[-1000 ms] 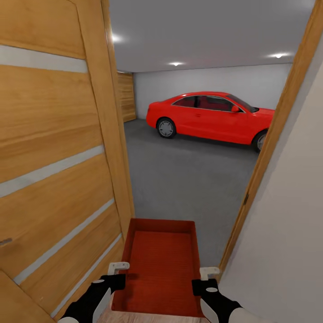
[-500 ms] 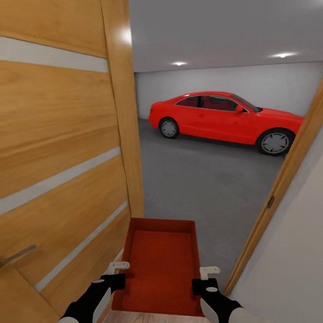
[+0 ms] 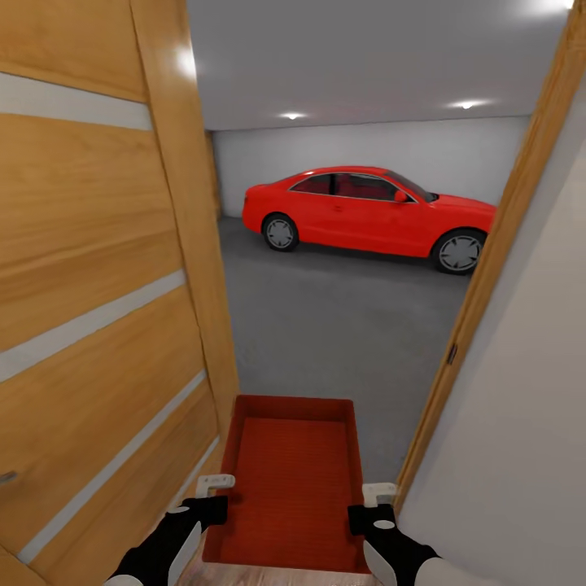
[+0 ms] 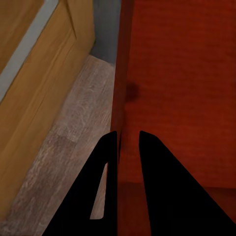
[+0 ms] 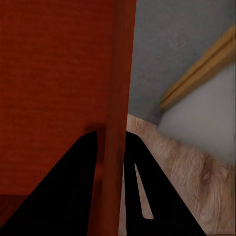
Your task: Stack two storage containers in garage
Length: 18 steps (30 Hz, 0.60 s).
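An orange-red storage container (image 3: 293,480) hangs in front of me, carried between both arms in the doorway to the garage. My left gripper (image 3: 214,488) is shut on its left wall (image 4: 120,98), one finger on each side. On the opposite wall (image 5: 118,98) my right gripper (image 3: 379,493) is shut the same way. The container's inside is bare. Beyond the door frame lies the garage's dark grey floor (image 3: 342,317).
A wood-panelled door (image 3: 89,285) stands open close on my left. A wooden door frame (image 3: 488,277) and a white wall (image 3: 521,423) stand close on my right. A red car (image 3: 366,210) is parked at the far wall. Light wood planks (image 4: 64,147) lie under the container.
The view has swung sideways and back, shifting the car and door frame. The container and both grippers keep the same hold.
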Tool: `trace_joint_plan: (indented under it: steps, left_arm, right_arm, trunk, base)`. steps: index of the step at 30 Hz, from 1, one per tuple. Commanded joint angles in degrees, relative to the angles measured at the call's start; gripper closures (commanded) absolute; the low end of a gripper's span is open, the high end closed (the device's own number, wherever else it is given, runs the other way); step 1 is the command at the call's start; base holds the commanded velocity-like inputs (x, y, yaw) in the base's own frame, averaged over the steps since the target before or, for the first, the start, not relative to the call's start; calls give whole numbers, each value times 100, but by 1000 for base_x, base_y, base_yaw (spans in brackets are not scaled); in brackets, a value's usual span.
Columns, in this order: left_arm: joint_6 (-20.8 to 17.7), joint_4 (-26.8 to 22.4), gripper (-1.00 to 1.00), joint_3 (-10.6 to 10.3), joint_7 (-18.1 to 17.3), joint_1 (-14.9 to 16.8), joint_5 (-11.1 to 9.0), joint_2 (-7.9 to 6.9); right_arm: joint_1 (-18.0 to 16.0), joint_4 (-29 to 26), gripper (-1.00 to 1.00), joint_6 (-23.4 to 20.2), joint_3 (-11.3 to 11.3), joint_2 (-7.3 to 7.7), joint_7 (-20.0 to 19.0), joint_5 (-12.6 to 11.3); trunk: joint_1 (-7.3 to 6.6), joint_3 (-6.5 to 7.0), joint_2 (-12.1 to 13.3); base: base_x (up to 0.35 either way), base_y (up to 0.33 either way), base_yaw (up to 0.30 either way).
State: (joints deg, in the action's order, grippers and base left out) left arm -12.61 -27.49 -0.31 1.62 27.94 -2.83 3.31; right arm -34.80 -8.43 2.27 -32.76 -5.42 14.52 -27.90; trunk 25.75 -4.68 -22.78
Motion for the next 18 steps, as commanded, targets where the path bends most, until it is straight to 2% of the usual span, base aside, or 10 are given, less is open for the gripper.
trace_joint_plan:
  steps: [1, 18]
  left_arm:
    - [-39, -29, 100, -66, 58, 1, 20, -6]
    - [-39, -34, 100, -66, 58, 1, 28, -6]
  right_arm:
    - [-9, 202, 100, 36, -64, 23, 31, -119]
    - [-9, 202, 100, 34, -64, 23, 24, -119]
  trunk:
    - [4, -12, -13]
    - [4, -12, -13]
  base:
    - [0, 0, -286]
    - [0, 0, -286]
